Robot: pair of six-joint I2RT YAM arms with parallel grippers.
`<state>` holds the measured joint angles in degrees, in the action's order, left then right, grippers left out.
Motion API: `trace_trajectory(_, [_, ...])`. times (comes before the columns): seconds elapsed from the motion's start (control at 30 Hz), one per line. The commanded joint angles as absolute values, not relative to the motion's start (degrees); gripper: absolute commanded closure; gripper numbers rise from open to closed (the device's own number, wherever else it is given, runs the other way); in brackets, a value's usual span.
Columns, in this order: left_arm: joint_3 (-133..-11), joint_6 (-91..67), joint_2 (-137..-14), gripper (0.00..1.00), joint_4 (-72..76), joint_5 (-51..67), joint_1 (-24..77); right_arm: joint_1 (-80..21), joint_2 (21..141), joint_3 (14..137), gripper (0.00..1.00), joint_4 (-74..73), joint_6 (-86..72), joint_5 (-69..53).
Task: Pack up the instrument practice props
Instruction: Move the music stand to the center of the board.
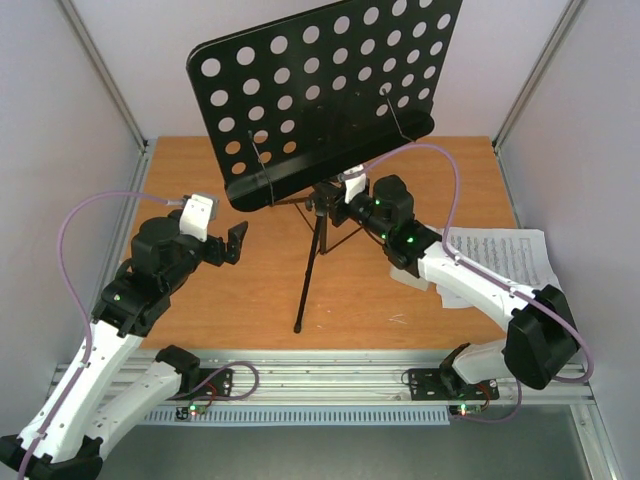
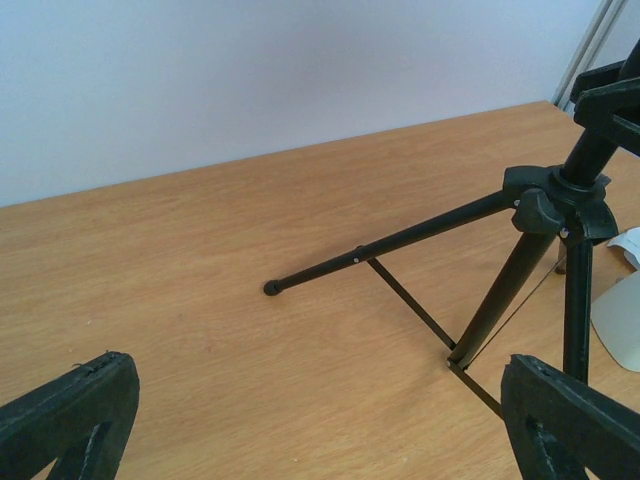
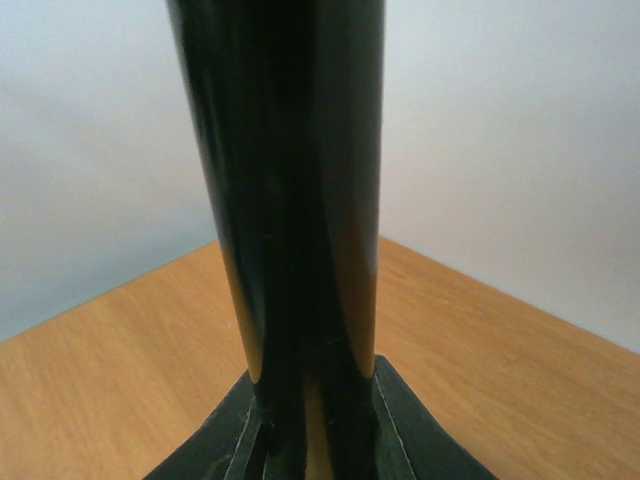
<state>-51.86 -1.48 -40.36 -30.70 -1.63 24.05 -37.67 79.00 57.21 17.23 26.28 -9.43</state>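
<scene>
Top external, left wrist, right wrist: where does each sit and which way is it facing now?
Top external: above and behind the bases, looking down on the table, music stand and both arms.
Left wrist: low on the left arm, facing the stand's tripod legs; open left pincer frames the bottom.
Right wrist: tight against the stand's post, which the right pincer clasps.
Shared: all three show the stand; top and left wrist both show its legs.

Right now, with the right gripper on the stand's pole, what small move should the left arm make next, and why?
Probably ease the open left gripper toward the stand's tray: the right gripper holds the music stand by its pole, and the legs are spread.
</scene>
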Motion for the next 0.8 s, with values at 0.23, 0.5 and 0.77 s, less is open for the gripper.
trace_trajectory(0.23, [-52.1, -1.6, -39.8, 0.01, -29.4, -0.5, 23.6, -40.0, 75.1, 55.8, 0.99, 19.7, 16.6, -17.0])
trace_trajectory(0.5, [-52.5, -2.2, -40.1, 0.01, -30.0, -0.3, 23.6, -40.8, 75.1, 54.8, 0.99, 19.3, 16.2, -16.8])
trace_trajectory(0.77, [-45.8, -21.2, -37.4, 0.04, -22.0, 11.8, 23.6, -40.8, 74.0, 53.9, 0.69, 16.9, 17.6, -15.5])
